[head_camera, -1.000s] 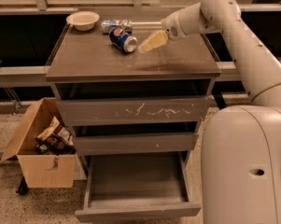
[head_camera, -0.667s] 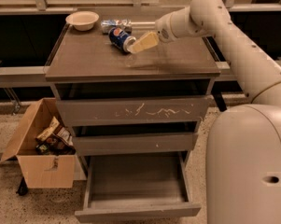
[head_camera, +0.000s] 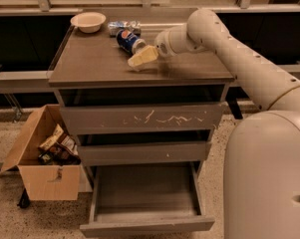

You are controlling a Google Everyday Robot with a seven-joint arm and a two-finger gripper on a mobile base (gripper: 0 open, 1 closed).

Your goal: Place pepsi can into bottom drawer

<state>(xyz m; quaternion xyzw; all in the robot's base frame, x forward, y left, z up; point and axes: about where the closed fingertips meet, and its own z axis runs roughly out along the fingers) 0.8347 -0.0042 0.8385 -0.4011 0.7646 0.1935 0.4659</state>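
Observation:
The pepsi can lies on its side on the cabinet top, dark blue with a silver end, at the back middle. My gripper reaches in from the right and sits just right of and in front of the can, its pale fingers close to the can's silver end. I see nothing held in it. The bottom drawer is pulled out and open, with nothing inside it. The middle drawer and the white-scratched top drawer are shut.
A silvery crinkled packet lies behind the can. A beige bowl stands at the back left of the top. An open cardboard box with snack packets stands on the floor left of the cabinet. My white base fills the right.
My gripper has moved left across the cabinet top, from just right of the can's silver end to just in front of it. The can, the packet and the drawers have not moved.

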